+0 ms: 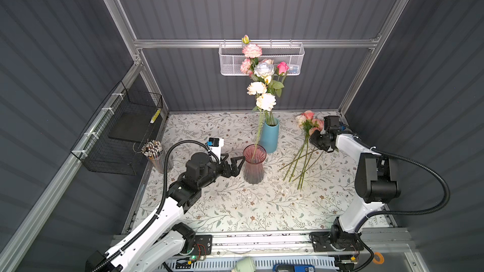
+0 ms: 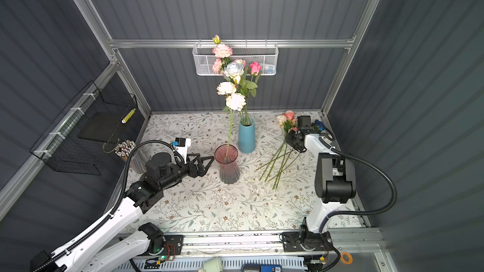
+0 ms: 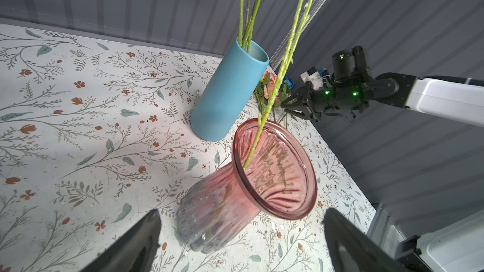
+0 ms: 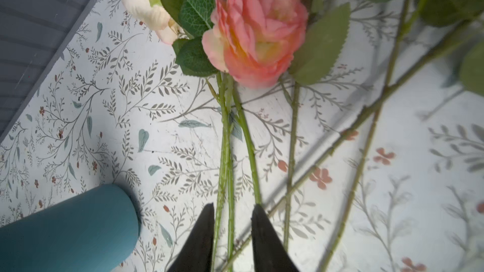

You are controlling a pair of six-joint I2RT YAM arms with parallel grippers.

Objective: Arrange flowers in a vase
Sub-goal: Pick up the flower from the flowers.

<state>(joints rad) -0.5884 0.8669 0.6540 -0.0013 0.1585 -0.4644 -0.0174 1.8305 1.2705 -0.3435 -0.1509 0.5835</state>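
Two vases show in both top views: blue vase [image 1: 269, 137] holds flowers [image 1: 263, 74]; loose flowers [image 1: 308, 115] lie at pink vase's [image 1: 254, 164] three o'clock. Left wrist view: left gripper [image 3: 242, 213] gapes wide and empty, maybe to steady it. Right wrist view: right gripper [image 4: 232, 206] sits around two stems [image 4: 225, 153], not squeezing yet, ready to lift.

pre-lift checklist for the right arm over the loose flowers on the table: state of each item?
1. Aim: ok, the right gripper has the loose flowers' green stems between its fingertips.
2. Single stem selected: not ok, two stems lie in the gap.
3. Grip closed: not ok, the jaws stand apart with space beside the stems.
4. Other arm free: ok, the left gripper is open and holds nothing.
5. Target ready: ok, the pink ribbed glass vase is upright, its mouth mostly free.
6. Carry path past the tall blue cylindrical vase: cannot tell.
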